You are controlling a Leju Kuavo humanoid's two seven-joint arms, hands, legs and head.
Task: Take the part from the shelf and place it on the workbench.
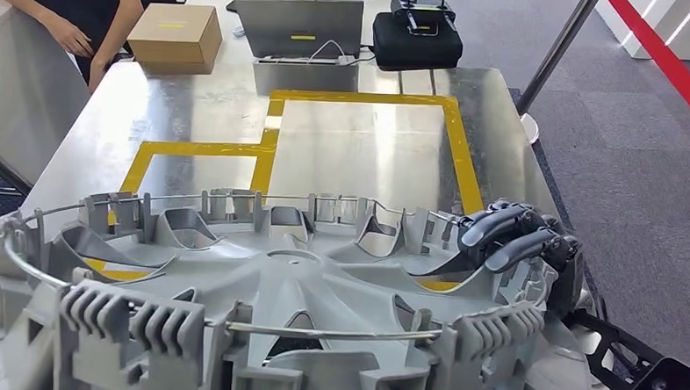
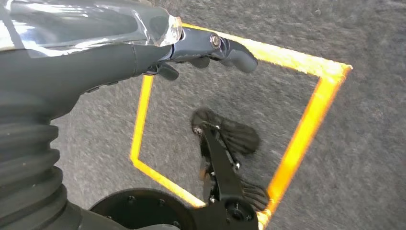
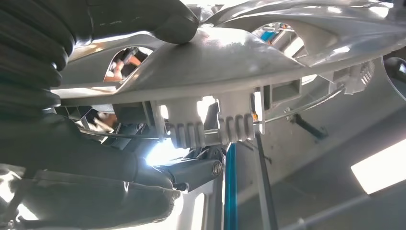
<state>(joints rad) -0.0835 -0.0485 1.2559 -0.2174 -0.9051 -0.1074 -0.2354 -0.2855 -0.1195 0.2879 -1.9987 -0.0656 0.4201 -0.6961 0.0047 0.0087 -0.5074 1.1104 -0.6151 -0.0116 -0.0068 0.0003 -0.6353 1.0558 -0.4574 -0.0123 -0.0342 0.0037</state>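
The part (image 1: 294, 272) is a big round grey plastic moulding with ribs, clips and a wire ring along its rim. It hangs low in the head view, over the near end of the metal workbench (image 1: 361, 152). My right hand (image 1: 520, 238) grips its right rim, dark fingers curled over the edge. In the right wrist view the thumb (image 3: 143, 19) lies beneath the part (image 3: 249, 52) and the fingers curl over it. My left hand (image 2: 95, 62) hangs over the grey carpet, its fingers curled.
A yellow tape outline (image 1: 462, 156) marks the workbench top. At the far end stand a cardboard box (image 1: 174, 36), a laptop (image 1: 305, 26) and a black case (image 1: 416, 38). A person (image 1: 68, 7) stands at the back left. Yellow floor tape (image 2: 306, 129) lies below my left hand.
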